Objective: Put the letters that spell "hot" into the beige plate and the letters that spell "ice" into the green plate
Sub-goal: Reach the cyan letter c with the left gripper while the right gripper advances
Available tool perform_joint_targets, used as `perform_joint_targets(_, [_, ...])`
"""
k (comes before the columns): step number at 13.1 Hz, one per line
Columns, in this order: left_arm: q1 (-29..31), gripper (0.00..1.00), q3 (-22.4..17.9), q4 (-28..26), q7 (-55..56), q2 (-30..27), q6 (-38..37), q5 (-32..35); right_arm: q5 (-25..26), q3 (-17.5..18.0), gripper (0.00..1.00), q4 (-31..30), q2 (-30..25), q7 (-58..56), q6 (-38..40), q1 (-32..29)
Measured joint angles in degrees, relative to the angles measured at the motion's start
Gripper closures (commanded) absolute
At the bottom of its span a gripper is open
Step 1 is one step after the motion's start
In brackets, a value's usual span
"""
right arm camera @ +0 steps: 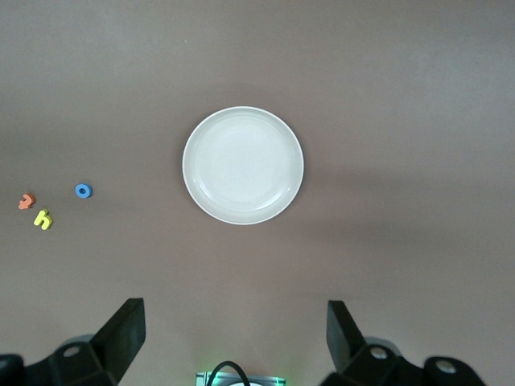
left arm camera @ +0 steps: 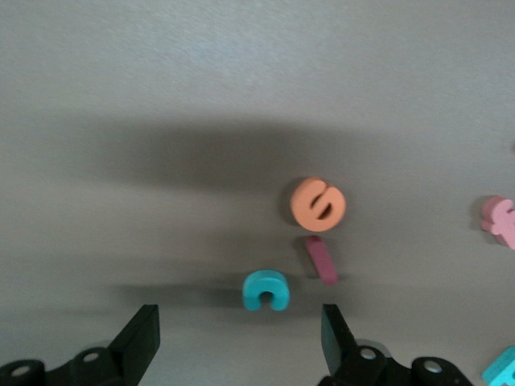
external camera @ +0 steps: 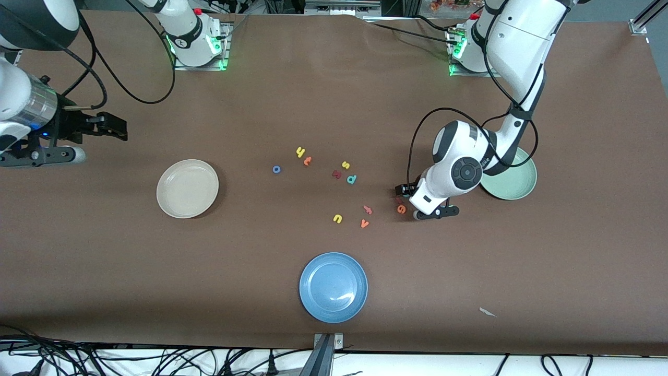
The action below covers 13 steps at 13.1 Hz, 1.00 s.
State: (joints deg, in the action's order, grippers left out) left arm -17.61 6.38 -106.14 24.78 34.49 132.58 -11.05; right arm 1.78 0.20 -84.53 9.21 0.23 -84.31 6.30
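My left gripper (left arm camera: pixel 240 334) (external camera: pixel 403 193) hangs low over the table, open, beside the green plate (external camera: pixel 516 185), which its arm partly hides. The teal "c" (left arm camera: pixel 265 289) lies on the table just ahead of the gap between its fingertips, untouched. Close by lie the dark red "i" (left arm camera: pixel 321 259) and the orange "e" (left arm camera: pixel 318 203) (external camera: pixel 401 209). The yellow "h" (external camera: pixel 300 152) (right arm camera: pixel 43 219), orange "t" (external camera: pixel 307 161) (right arm camera: pixel 26 201) and blue "o" (external camera: pixel 276 168) (right arm camera: pixel 84 190) lie mid-table. My right gripper (right arm camera: pixel 237 338) (external camera: pixel 116 127) waits open and empty, raised above the bare beige plate (external camera: pixel 187 188) (right arm camera: pixel 243 165).
A blue plate (external camera: pixel 333 286) sits nearest the front camera. Other letters are scattered mid-table: dark red "k" (external camera: pixel 336 174), yellow "s" (external camera: pixel 345 165), teal "p" (external camera: pixel 352 179), yellow "u" (external camera: pixel 337 218), orange "v" (external camera: pixel 364 223) and a pinkish letter (external camera: pixel 368 209).
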Motion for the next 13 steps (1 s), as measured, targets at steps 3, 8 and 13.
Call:
perform_joint_targets(3, [-1.13, 0.28, 0.13, -0.57, 1.57, 0.09, 1.00, 0.00, -2.57, 0.27, 0.00, 0.00, 0.01, 0.53, -0.01, 1.96])
perform_joint_targets(8, [-1.35, 0.35, 0.09, -0.69, 1.75, 1.18, 3.54, 0.00, -3.89, 0.56, 0.00, -0.10, 1.85, 8.27, -0.05, 7.72])
perform_joint_targets(13, [-1.34, 0.54, -0.05, -0.69, 1.82, 1.53, 3.89, 0.00, -3.96, 0.65, 0.00, -0.31, 6.39, 12.22, -6.85, 14.03])
